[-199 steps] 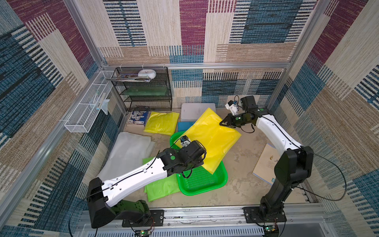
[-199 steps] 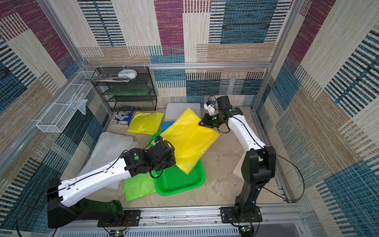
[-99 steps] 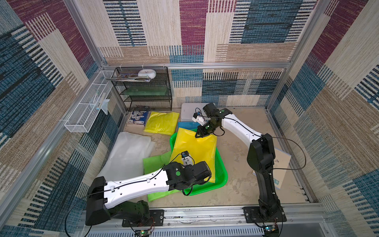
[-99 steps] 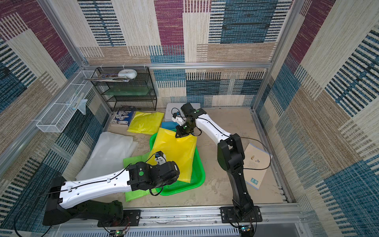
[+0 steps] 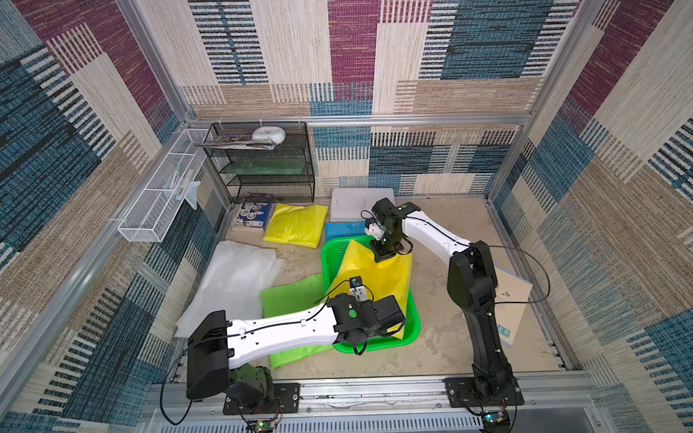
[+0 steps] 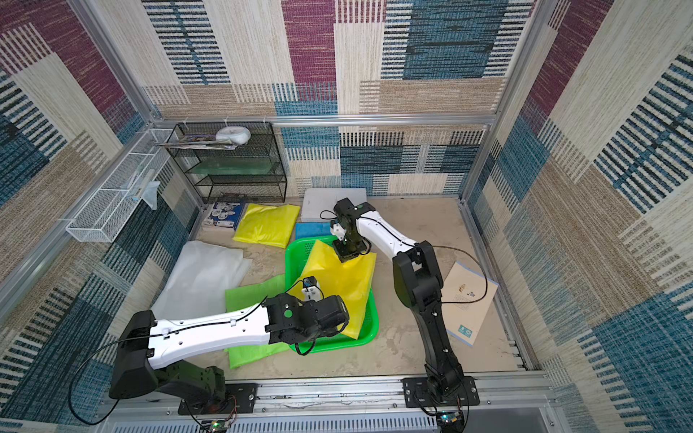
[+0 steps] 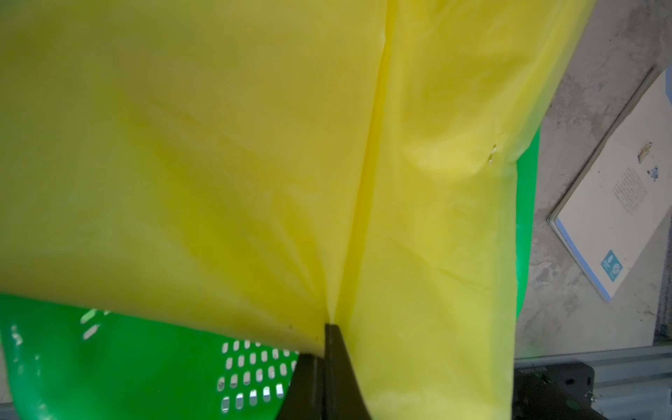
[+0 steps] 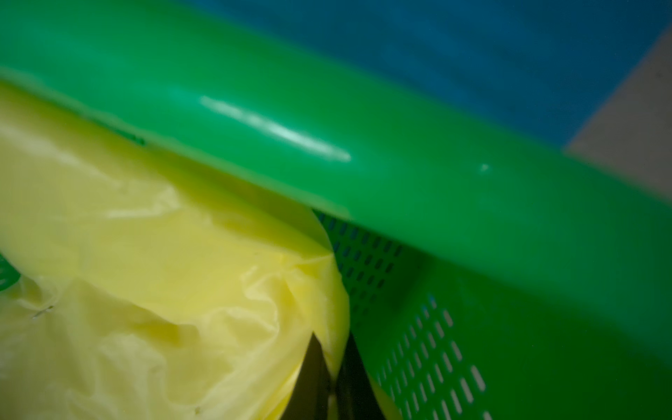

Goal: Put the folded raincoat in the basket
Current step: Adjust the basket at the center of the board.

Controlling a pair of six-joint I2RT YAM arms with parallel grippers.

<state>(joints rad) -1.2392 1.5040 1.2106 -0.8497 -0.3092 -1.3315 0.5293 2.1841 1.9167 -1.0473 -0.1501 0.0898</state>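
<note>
My left gripper (image 7: 324, 351) is clamped on the near corner of the yellow folded plastic raincoat (image 5: 377, 279). That corner is at about 5 o'clock of the bright green shallow rectangular plastic basket (image 5: 327, 262) with perforated sides. In the left wrist view my two black fingers (image 7: 343, 367) meet with the film pinched between them. The green perforated wall shows under the sheet's edge.

My right gripper (image 8: 332, 367) is closed on the raincoat's far edge, at about 1 o'clock of the basket and just inside the rolled rim. A crumpled fold of yellow film comes out between those jaws.

In both top views the raincoat stretches between my two grips over the basket. It covers most of the basket from 12 round to 5 o'clock, and its 3 o'clock edge hides part of the rim there. The green floor shows along the 9 o'clock side.

- **12 o'clock:** a blue folded sheet (image 5: 345, 229) lies against the basket.
- **11 o'clock:** a second yellow folded sheet (image 5: 296, 228) lies nearby.
- **8 o'clock:** a lime-green sheet (image 5: 290, 300) touches the basket and runs under my left arm.
- **9 o'clock:** a clear plastic sheet (image 5: 236, 277) lies farther out.
- **3 o'clock:** a thin pale book (image 5: 515, 300) lies well apart, beyond my right arm.
</note>
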